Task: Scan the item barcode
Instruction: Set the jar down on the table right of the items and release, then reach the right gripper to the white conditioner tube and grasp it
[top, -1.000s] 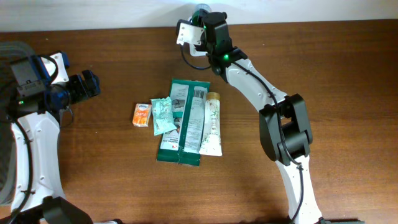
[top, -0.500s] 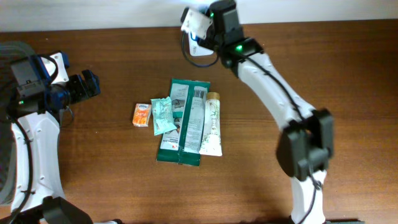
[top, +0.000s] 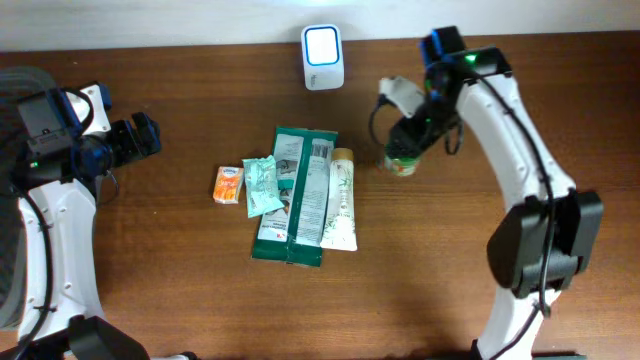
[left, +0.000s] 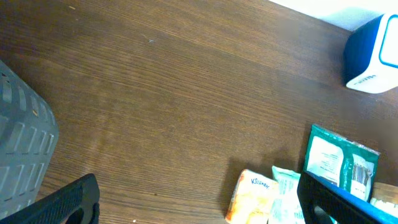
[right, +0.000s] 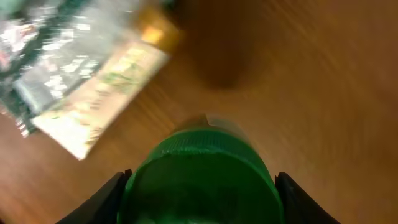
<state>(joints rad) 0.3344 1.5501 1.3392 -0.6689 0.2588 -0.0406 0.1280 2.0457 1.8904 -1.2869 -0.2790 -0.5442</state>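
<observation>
My right gripper (top: 405, 148) is shut on a green-capped jar (top: 400, 165), held just right of the pile of goods in the middle of the table. In the blurred right wrist view the green cap (right: 200, 168) fills the space between both dark fingers (right: 106, 200). The white scanner (top: 322, 57), its face lit blue, stands at the back edge and also shows in the left wrist view as the scanner (left: 373, 53). My left gripper (top: 135, 138) hovers open at the far left, with nothing between its fingers (left: 65, 202).
The pile holds a dark green packet (top: 295, 195), a cream tube (top: 342, 200), a mint sachet (top: 262, 185) and an orange tissue pack (top: 229, 184). A grey basket (left: 22, 137) sits at the far left edge.
The right arm has swung away from the scanner, right and toward the front, carrying the jar. The scanner's lit face is now uncovered. The left arm has not moved.
</observation>
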